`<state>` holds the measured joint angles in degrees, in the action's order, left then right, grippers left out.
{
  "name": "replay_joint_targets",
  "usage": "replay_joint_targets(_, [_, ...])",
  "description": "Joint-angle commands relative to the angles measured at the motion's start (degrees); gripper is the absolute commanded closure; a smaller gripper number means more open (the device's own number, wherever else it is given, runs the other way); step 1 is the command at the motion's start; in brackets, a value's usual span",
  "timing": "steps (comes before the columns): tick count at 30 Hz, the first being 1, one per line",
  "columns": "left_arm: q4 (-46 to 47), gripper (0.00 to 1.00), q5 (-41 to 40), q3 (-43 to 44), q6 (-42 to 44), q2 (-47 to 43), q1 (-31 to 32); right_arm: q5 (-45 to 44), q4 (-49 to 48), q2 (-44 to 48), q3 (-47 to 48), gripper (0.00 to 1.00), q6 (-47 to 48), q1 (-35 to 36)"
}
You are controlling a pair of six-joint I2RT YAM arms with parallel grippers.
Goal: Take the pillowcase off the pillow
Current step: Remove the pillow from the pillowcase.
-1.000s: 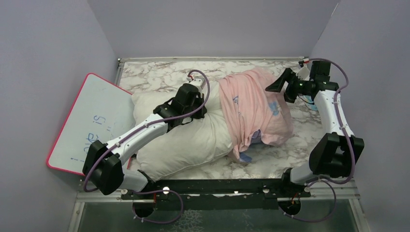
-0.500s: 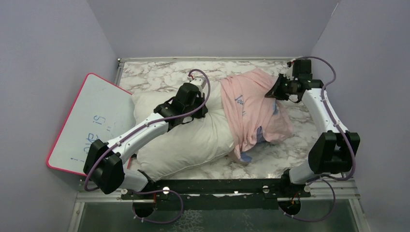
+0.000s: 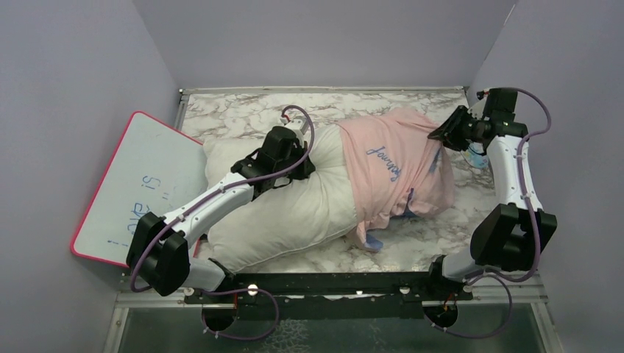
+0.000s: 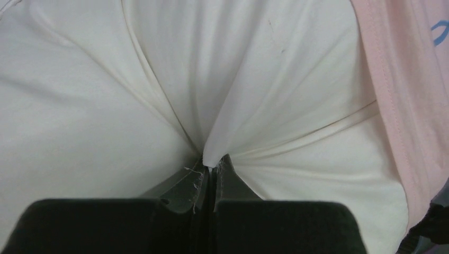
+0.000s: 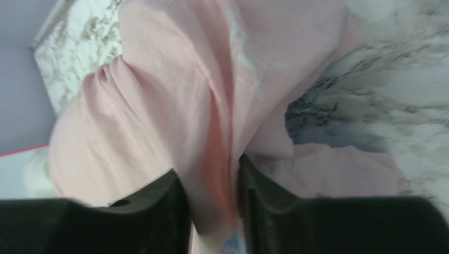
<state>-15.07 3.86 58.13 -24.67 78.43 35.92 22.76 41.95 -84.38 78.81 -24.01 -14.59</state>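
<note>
The white pillow [image 3: 287, 209] lies across the marble table, its left part bare. The pale pink pillowcase [image 3: 394, 165] with blue script covers its right end. My left gripper [image 3: 300, 163] is shut on a pinch of white pillow fabric [image 4: 212, 153] near the pillow's middle, just left of the pink hem [image 4: 392, 106]. My right gripper [image 3: 441, 132] is partly open around a fold of the pink pillowcase [image 5: 212, 132] at its far right end and holds it pulled taut to the right.
A pink-edged whiteboard [image 3: 136, 187] leans at the table's left edge. Purple walls close in the left, back and right. Bare marble table [image 3: 243, 114] shows behind the pillow and in the right wrist view [image 5: 381, 95].
My right gripper closed on the pillowcase's right end and moved right with it, stretching the pink fabric flatter so its blue script shows. The left gripper kept its hold on the pillow.
</note>
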Motion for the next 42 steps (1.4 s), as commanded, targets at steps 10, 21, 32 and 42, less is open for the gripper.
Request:
replay_joint_targets(10, [-15.0,0.93,1.8,2.9,3.2,-0.9,-1.8,-15.9,4.5,18.7,-7.5,0.14,-4.0,-1.5])
replay_joint_targets(21, [-15.6,0.22,0.4,8.0,2.7,-9.1,4.0,1.0,13.5,36.4,-26.3,0.07,-14.5,-1.5])
replay_joint_targets(32, [-15.7,0.17,-10.3,3.2,-6.6,-16.8,23.1,3.7,15.7,44.8,-35.6,0.21,-14.7,-1.5])
replay_joint_targets(42, [-9.9,0.16,-25.0,-8.6,-20.6,-16.5,45.4,8.1,0.2,47.1,-45.5,0.43,-18.8,-1.5])
